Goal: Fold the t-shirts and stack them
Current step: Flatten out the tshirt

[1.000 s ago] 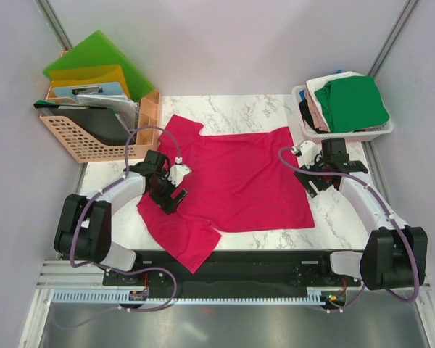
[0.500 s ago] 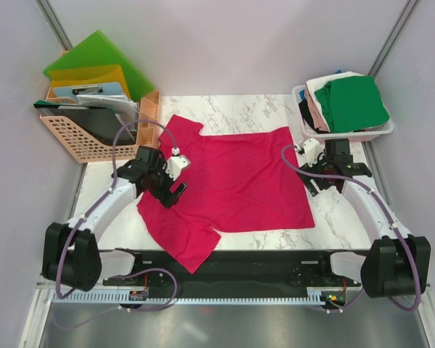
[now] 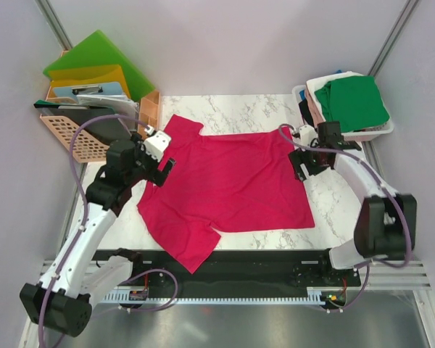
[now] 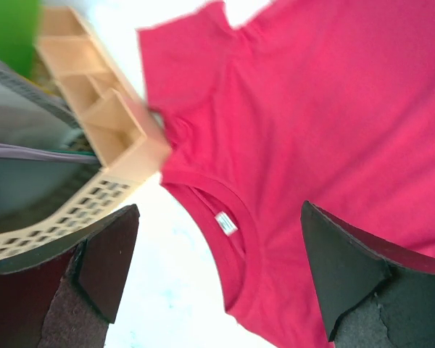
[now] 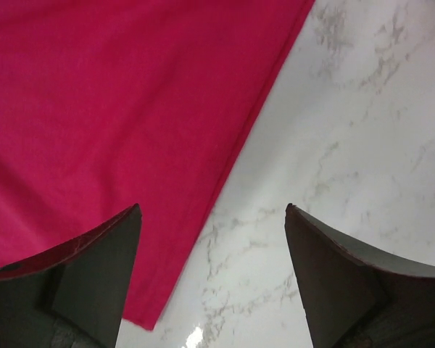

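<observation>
A crimson shirt (image 3: 235, 181) lies spread flat in the middle of a white marble table (image 3: 232, 107). Its neck points left and its hem points right. One sleeve reaches toward the far side and the other toward the near edge.

The left gripper (image 3: 162, 165) hovers over the shirt's neck. Its jaws stand wide apart with nothing between them. The left wrist view shows the ribbed collar just below. A small white label (image 4: 225, 223) is sewn inside the collar, and its writing is too small and blurred to read.

The right gripper (image 3: 304, 165) hangs over the shirt's hem near the far right corner. Its jaws are also spread and hold nothing. In the right wrist view, one finger is over crimson cloth and the other over bare marble.

Left of the shirt, a peach plastic rack (image 3: 72, 138) stands with its small end compartments just beside the far sleeve. The rack holds a green folder (image 3: 94, 58), a yellow folder (image 3: 87, 75) and some darker items.

To the right of the shirt and farther back, a pale bin (image 3: 348, 135) holds more shirts. A green shirt (image 3: 351, 101) lies on top of a white shirt (image 3: 322, 81). A beige-pink shirt (image 3: 315, 109) and a black shirt (image 3: 304, 112) show along the bin's left side.

No brand names or readable writing show anywhere.
</observation>
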Motion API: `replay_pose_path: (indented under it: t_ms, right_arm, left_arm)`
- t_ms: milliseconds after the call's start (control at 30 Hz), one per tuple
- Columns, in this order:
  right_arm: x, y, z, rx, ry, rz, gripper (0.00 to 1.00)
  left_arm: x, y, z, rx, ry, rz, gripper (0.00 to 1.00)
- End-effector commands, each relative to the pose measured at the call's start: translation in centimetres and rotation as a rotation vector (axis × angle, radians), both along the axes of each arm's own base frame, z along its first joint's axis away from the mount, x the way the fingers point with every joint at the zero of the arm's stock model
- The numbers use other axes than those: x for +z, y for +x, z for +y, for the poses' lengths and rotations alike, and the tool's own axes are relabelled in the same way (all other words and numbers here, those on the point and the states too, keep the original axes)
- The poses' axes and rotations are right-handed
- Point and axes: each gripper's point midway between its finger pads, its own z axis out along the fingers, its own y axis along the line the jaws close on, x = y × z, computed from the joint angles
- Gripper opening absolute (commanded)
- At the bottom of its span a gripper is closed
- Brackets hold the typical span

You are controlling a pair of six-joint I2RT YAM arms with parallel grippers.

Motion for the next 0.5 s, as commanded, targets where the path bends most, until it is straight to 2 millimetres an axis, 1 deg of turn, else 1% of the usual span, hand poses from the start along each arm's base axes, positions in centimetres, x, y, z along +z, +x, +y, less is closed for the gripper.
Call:
replay_pose_path:
  t_ms: [0,33,67,100,133,167,200,233,267,300,333,367,400,433,467]
  right_arm:
    - [0.1,5.0,2.3,-0.033,0.113,0.019,0.87]
    - [0.1,6.1,2.7,-0.034,0.131,0.027,0.87]
    - [2.1,8.7,3.5,-0.038,0.154,-0.016,0.87]
    - [0.0,9.8,3.8,-0.048,0.158,0.046,0.86]
    - [-0.1,11.1,4.2,-0.051,0.169,0.051,0.85]
    - [2.2,13.8,4.4,-0.069,0.184,-0.004,0.84]
    - [0.6,15.2,4.6,-0.085,0.184,0.023,0.84]
    - [1.0,16.5,4.6,-0.095,0.188,0.008,0.84]
    - [1.3,18.7,4.9,-0.115,0.204,-0.014,0.84]
    - [1.5,19.8,5.1,-0.125,0.216,-0.017,0.84]
    - [3.6,21.8,5.4,-0.124,0.235,-0.073,0.85]
    - [1.2,22.1,5.5,-0.139,0.233,-0.01,0.84]
    - [0.9,22.8,5.6,-0.155,0.24,-0.005,0.84]
    - [1.6,23.8,5.4,-0.168,0.241,-0.031,0.84]
    - [0.3,24.1,5.1,-0.184,0.226,-0.016,0.84]
  left_arm:
    - [5.7,1.6,1.1,0.115,-0.069,-0.195,1.0]
    - [6.0,1.8,1.4,0.131,-0.061,-0.198,1.0]
    - [5.7,1.9,1.4,0.131,-0.056,-0.187,1.0]
    - [5.4,1.9,1.3,0.128,-0.053,-0.175,1.0]
    - [5.0,1.8,1.2,0.123,-0.054,-0.166,1.0]
    - [4.9,1.6,1.1,0.115,-0.057,-0.164,1.0]
    - [4.5,1.4,1.1,0.115,-0.061,-0.154,1.0]
    - [4.3,1.2,1.2,0.12,-0.064,-0.15,1.0]
    - [4.1,1.1,1.2,0.118,-0.062,-0.147,1.0]
    - [3.6,1.0,1.2,0.116,-0.058,-0.137,1.0]
    - [3.4,0.9,1.3,0.122,-0.054,-0.134,1.0]
    - [3.2,0.9,1.4,0.123,-0.052,-0.128,1.0]
    - [3.0,0.8,1.5,0.127,-0.044,-0.126,1.0]
    - [2.8,0.7,1.6,0.131,-0.04,-0.122,1.0]
    - [2.8,0.7,1.7,0.131,-0.039,-0.126,1.0]
